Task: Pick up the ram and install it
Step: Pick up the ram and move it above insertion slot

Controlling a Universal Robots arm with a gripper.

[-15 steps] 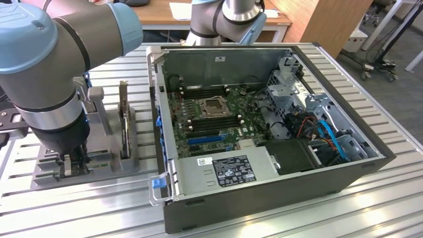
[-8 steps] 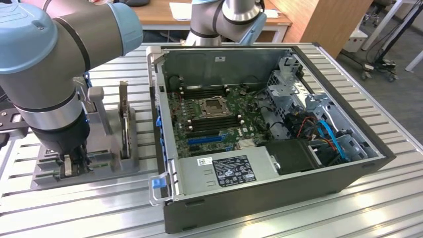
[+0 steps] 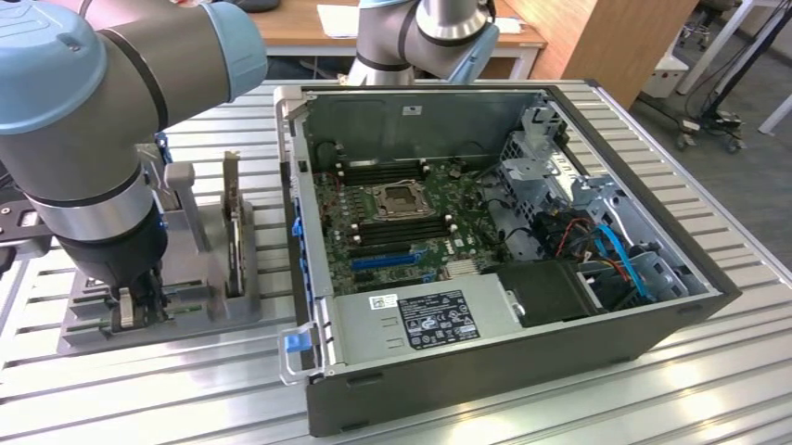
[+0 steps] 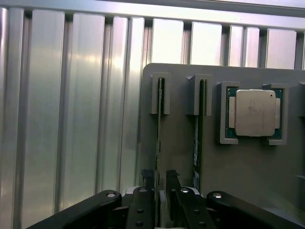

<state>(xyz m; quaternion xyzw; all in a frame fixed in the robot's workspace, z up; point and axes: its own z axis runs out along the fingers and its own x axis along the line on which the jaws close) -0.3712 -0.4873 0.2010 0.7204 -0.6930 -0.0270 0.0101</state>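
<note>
A printed label with symbols on the power supply.

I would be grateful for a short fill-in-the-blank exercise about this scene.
1. The grey holder keeps ___ ram sticks on edge in slots.
2. The end effector sits at the ram ___ from the processor.
3. The computer case stands toward the exterior view's ___ of the holder.
Missing words: two; farther; right.
</note>
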